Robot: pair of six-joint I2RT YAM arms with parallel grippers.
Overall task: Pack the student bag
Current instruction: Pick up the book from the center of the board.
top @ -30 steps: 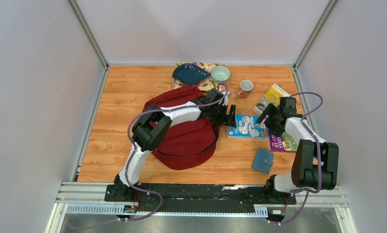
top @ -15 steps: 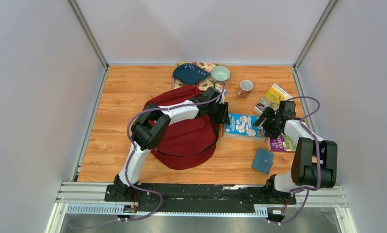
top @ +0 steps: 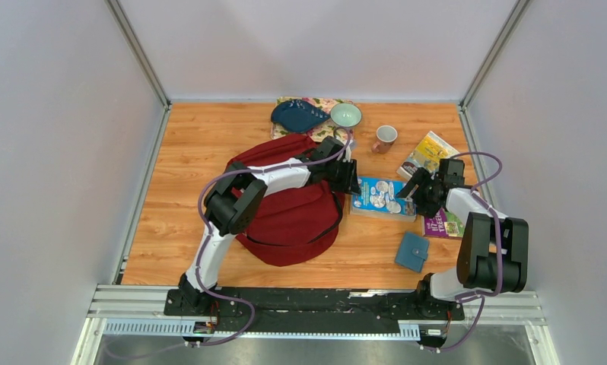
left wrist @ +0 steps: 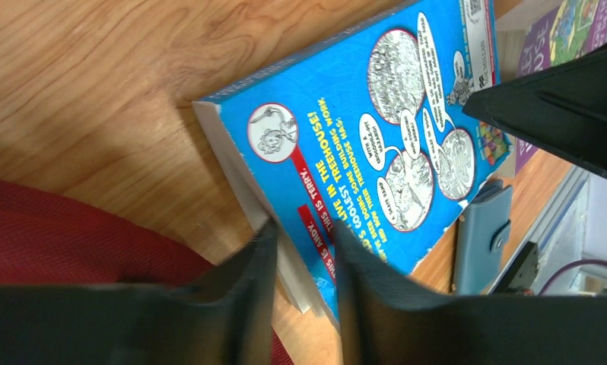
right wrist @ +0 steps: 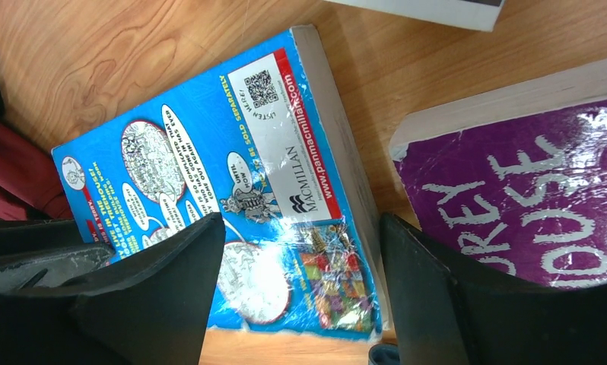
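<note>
Wood-grain table (top: 179,152); left claw (left wrist: 304,228) pinches glossy blue paperback (left wrist: 376,152) edge; right claw (right wrist: 302,228) partly closed.

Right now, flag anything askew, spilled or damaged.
Nothing looks spilled or damaged. The books just lie at odd angles: the blue book is slightly skewed beside the bag, and the yellow book lies diagonally near the mug.

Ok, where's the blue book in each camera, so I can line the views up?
Top external: blue book right of centre, beside the student bag.
Left wrist: blue book diagonal across the middle.
Right wrist: blue book left of centre.
Shared landmark: purple book, next to it in all three.
</note>
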